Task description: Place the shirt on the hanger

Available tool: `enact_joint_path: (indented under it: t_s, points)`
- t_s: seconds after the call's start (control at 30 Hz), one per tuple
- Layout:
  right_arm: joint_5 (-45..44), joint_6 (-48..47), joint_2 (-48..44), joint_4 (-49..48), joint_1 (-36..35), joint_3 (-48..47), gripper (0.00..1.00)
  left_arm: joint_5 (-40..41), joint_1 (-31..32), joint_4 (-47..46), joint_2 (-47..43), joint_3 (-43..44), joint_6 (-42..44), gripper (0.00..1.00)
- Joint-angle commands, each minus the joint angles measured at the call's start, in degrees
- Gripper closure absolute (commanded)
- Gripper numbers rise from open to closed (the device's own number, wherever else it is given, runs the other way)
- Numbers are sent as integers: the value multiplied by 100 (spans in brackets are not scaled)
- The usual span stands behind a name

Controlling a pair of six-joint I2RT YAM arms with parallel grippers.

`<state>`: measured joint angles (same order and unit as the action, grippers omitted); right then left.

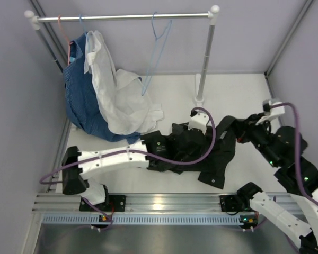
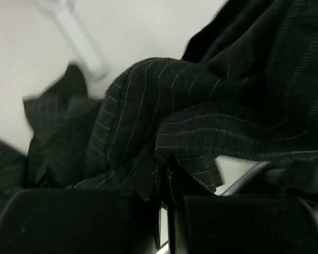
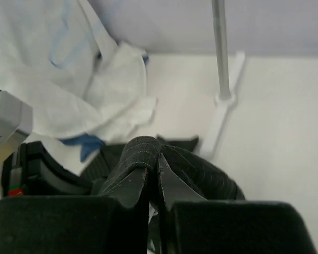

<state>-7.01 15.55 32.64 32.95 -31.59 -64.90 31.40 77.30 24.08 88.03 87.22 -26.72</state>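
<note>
The black pinstriped shirt [image 1: 214, 159] lies bunched on the white table between the two arms. My left gripper [image 1: 186, 138] is shut on a fold of the shirt [image 2: 201, 127]; cloth drapes over its fingertips in the left wrist view. On the shirt's right side my right gripper [image 1: 238, 133] is shut on another fold of the shirt [image 3: 148, 153], which wraps over the jaw tips. The light-blue wire hanger [image 1: 158, 39] hangs bare from the rail [image 1: 132, 17] at the back, well away from both grippers.
A white shirt [image 1: 116, 95] and a blue patterned garment [image 1: 79, 100] hang at the rail's left end and spill onto the table, beside a red wire hanger [image 1: 69, 45]. The rack's right post [image 1: 205, 63] and white foot [image 3: 222, 106] stand behind the shirt.
</note>
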Motion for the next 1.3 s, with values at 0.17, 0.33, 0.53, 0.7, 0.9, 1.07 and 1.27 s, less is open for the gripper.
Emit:
enact_joint_path:
  t_s: [0.17, 0.33, 0.53, 0.7, 0.9, 1.07, 1.27]
  points:
    - [-381, 1354, -636, 1309, 39, 1551, 87, -853, -443, 45, 223, -548, -1661, 100]
    - [-205, 1153, -672, 1478, 39, 1517, 68, -1714, -1118, 45, 145, -688, -1487, 100]
    - [-2, 258, 145, 1758, 39, 798, 18, -3095, -2014, 438, -102, -698, -660, 100]
    - [1317, -1251, 655, 1811, 39, -186, 11, -3842, -2553, 1221, 12, -330, -405, 100]
    - [1739, -2336, 1709, 2058, 39, -1154, 11, -4001, -2571, 1381, -102, -320, -176, 100]
    - [1344, -2584, 2737, 2145, 48, -1709, 18, -3984, -2571, 1424, -110, -293, -220, 100]
    - [677, -994, 3661, 2374, 479, -2132, 40, -3606, -2571, 1416, -365, -346, -404, 100]
